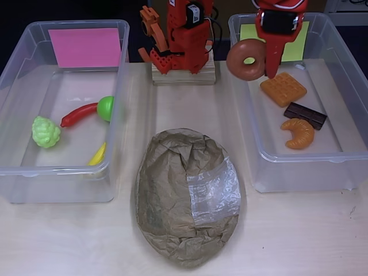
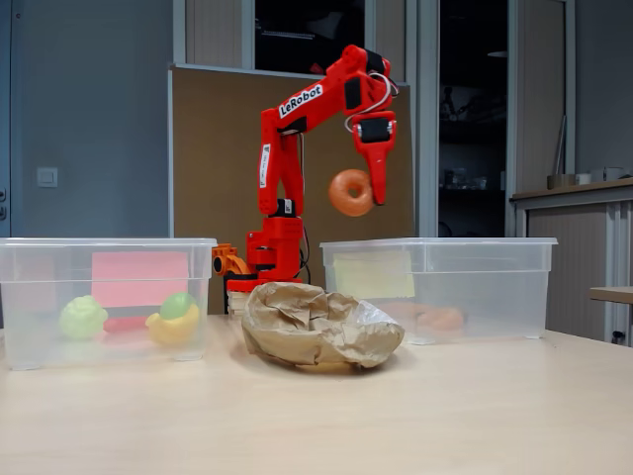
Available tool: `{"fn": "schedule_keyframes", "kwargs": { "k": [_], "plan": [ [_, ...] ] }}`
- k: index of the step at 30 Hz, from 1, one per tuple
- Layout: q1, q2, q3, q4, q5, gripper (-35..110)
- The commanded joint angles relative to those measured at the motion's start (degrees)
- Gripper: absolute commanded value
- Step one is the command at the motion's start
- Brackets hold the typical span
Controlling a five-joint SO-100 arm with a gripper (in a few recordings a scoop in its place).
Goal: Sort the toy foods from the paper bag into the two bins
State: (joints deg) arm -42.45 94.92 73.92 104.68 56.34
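- Above the right bin (image 2: 514,287), in the fixed view, the gripper (image 2: 368,193) hangs high with a brown donut (image 2: 350,192) pinched between its fingers; the donut hangs clear of the bin's rim, in the air.
- From overhead, the donut (image 1: 247,58) sits just left of the gripper (image 1: 270,63), over the far left corner of the right bin (image 1: 345,155); the fingers are pressed onto its right edge.
- Inside that bin lie an orange waffle (image 1: 283,88), a chocolate bar (image 1: 305,115) just nearer than it, and a croissant (image 1: 298,133) nearest of the three; none touches the gripper.
- A yellow-green label (image 1: 293,49) lies at the far end of the right bin, partly under the arm.
- Well to the left, the left bin (image 1: 17,172) holds pale-green grapes (image 1: 45,131), a red chili (image 1: 79,114) touching a green apple (image 1: 106,108), and a yellow banana (image 1: 98,154) against its near right wall.
- A pink label (image 1: 85,47) lies at the far end of the left bin.
- Between the bins, nearer the camera, the crumpled paper bag (image 1: 187,196) lies on the table (image 1: 299,236), its clear window patch on the right side.
- The arm's red base (image 1: 181,40) stands on a wooden block at the far edge, between the bins.
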Motion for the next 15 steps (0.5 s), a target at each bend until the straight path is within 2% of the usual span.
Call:
{"fn": "schedule_keyframes", "kwargs": {
  "k": [1,10,15],
  "plan": [
    [-7.4,1.6,-1.2,-1.0,10.1,3],
    [-17.1,-8.0,-0.9,-14.1,23.6,5],
    [-19.2,-9.8,3.0,-20.7,28.6,15]
  ]
}}
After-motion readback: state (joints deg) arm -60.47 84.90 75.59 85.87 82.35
